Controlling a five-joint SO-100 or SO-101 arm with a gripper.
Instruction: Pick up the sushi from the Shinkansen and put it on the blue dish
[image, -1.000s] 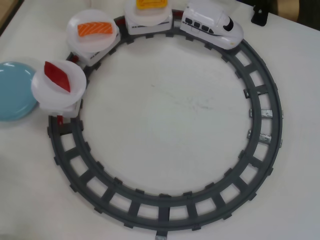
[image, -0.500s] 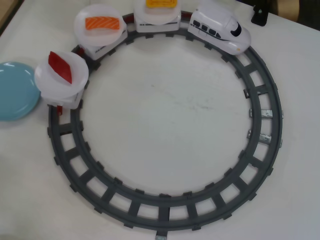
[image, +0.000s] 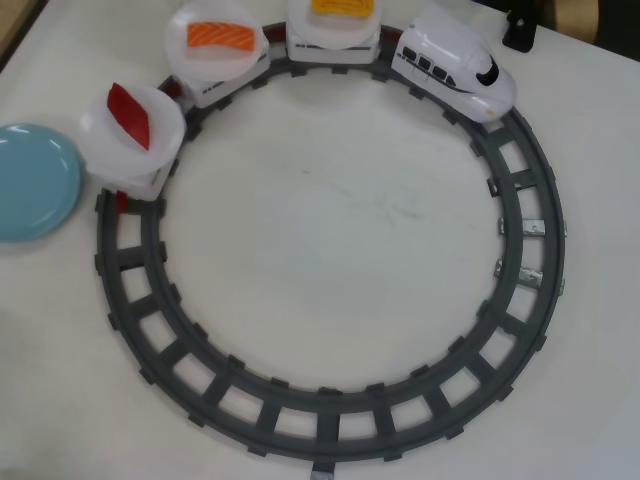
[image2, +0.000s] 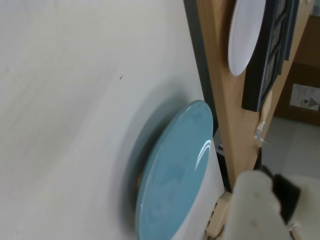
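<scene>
The white Shinkansen (image: 455, 62) stands at the top right of the ring track in the overhead view, nose toward the right. Behind it trail three cars topped by white plates. The first plate carries the yellow-orange sushi (image: 345, 6), partly cut off by the top edge. The blue dish (image: 30, 180) lies at the left edge outside the track, and it fills the lower middle of the wrist view (image2: 175, 170). No arm shows in the overhead view. Only a white and black gripper part (image2: 265, 205) shows at the wrist view's bottom right, its jaws out of sight.
A dark grey round track (image: 520, 260) covers most of the white table. The second plate holds an orange striped salmon piece (image: 220, 36), the third a dark red piece (image: 130, 102). A black object (image: 520, 30) stands at the top right. A wooden frame (image2: 220, 75) borders the table.
The train has rolled clockwise along the track: the Shinkansen went right and down, and the three cars followed up and right. The blue dish has not moved.
</scene>
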